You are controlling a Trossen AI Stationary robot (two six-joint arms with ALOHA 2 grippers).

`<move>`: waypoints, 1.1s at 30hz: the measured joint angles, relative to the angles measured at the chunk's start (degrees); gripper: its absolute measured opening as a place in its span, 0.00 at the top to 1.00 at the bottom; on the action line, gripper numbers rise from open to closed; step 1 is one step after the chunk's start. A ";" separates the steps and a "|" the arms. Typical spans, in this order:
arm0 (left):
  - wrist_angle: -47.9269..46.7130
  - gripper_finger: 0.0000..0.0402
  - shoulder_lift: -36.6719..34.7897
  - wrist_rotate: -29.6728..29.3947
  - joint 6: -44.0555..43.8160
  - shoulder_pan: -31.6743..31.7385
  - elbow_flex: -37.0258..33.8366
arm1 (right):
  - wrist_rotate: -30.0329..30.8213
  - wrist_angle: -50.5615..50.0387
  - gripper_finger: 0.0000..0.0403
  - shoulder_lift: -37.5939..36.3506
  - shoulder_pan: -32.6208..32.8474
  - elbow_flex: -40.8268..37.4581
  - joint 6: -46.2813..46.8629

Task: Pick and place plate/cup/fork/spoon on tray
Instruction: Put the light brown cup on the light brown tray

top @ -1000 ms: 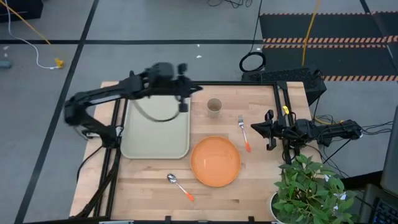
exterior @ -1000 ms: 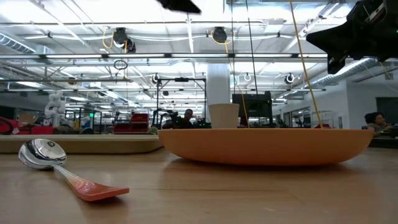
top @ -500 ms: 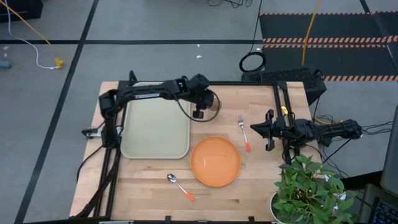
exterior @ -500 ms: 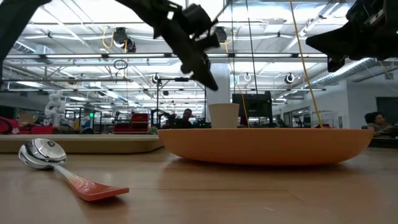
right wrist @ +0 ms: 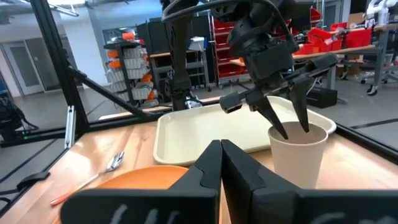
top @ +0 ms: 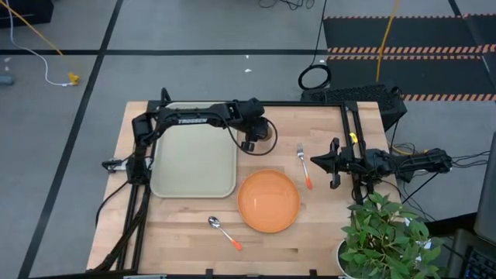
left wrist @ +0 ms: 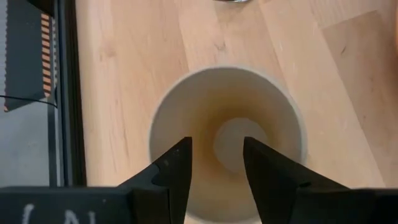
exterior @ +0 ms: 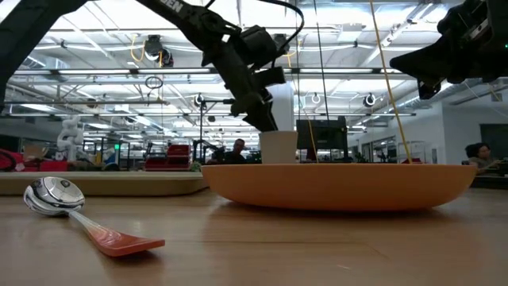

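Observation:
The beige cup (left wrist: 227,124) stands upright on the table at the far middle (top: 270,133). My left gripper (left wrist: 217,146) hangs over its mouth, open, fingers pointing down, tips near the rim (right wrist: 294,129). The orange plate (top: 268,201) lies flat at the near middle. To the plate's far right, the fork (top: 303,164) is flat on the wood. Near the front edge lies the spoon (top: 223,231). The tray (top: 194,159) sits at the left with nothing on it. My right gripper (top: 316,159) waits shut above the table's right side, beside the fork. My left gripper comes at the cup from above, its open fingers (right wrist: 285,132) at the height of the rim (right wrist: 311,130). I cannot tell whether either finger touches the cup. The cup stands upright on the table.
A potted plant (top: 384,236) stands at the near right corner, close to my right arm. Black frame rails (top: 143,194) run along the table's left side. Bare wood lies between tray, plate and cup.
My left gripper has swung from above the tray's far edge toward the table's right and come down over the cup. The cup has shifted slightly to the left; the plate, fork, spoon and tray lie where they were.

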 joint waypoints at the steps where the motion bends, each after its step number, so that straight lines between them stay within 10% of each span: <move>1: -0.02 0.63 -0.24 -0.02 0.00 0.00 0.00 | 0.00 0.00 1.00 0.00 0.00 0.00 -0.01; 15: -4.24 0.63 -7.62 4.10 -4.08 -3.94 0.11 | 0.06 -0.57 1.00 0.31 0.00 0.11 -0.10; 26: -4.30 0.44 -4.04 -1.92 -3.49 -6.56 0.00 | 0.37 -0.39 1.00 0.61 0.00 0.11 -0.01; 33: -5.04 0.49 -0.79 -2.16 -1.72 -5.02 -0.02 | 0.37 -0.37 1.00 0.61 0.01 0.11 -0.01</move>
